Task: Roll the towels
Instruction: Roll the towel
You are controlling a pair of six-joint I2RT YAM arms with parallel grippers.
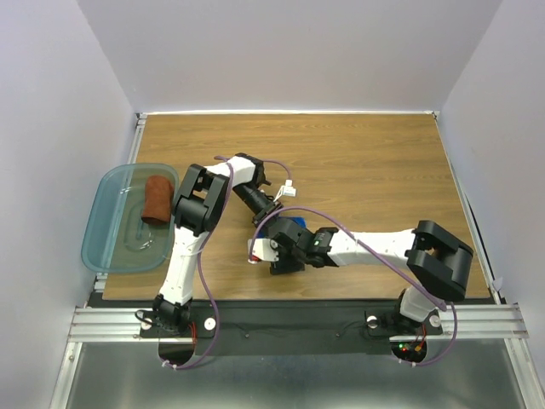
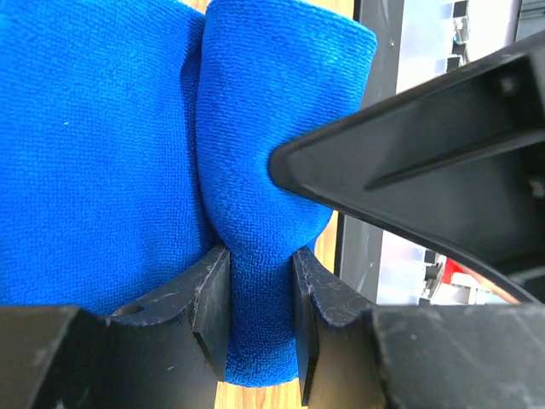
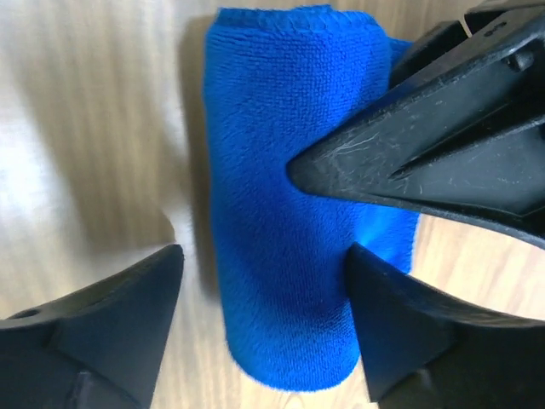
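The blue towel lies as a roll on the wooden table; only a sliver of it shows between the two arms from above. My left gripper is shut on a pinched fold at one end of the blue towel. My right gripper is open and straddles the roll: the right finger touches the cloth, while the left finger stands apart from it. The rust-brown towel lies rolled inside the teal bin.
The translucent teal bin sits at the table's left edge, partly overhanging it. A white connector on a cable hangs by the left wrist. Purple cables loop along both arms. Grey walls close in the table on three sides.
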